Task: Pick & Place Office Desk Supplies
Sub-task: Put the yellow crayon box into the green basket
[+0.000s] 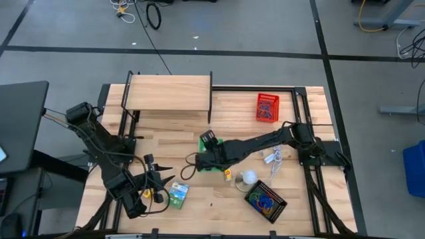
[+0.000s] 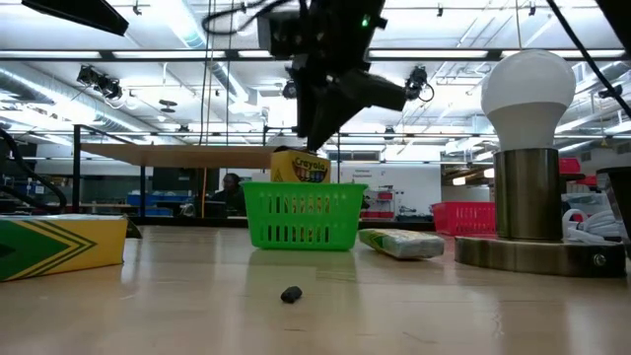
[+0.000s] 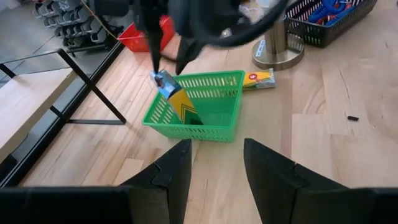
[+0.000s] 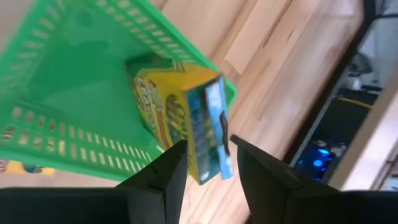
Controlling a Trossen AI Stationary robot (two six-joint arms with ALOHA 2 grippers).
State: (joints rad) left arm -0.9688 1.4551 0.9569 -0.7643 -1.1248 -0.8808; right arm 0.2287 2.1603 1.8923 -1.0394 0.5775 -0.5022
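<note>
Right fingers (image 4: 205,165) astride crayon box (image 4: 183,121), "Crayola" lettering only in low view

Three small mesh baskets: one green (image 1: 211,161), one red (image 1: 267,107), one black (image 1: 265,201), two yellow-green crayon boxes (image 2: 301,167) (image 1: 178,193), one white bulb-shaped lamp (image 2: 526,138)

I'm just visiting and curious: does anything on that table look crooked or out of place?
Yes. The crayon box leans tilted in the green basket, one end poking over the rim. A small dark piece lies loose on the table.
</note>
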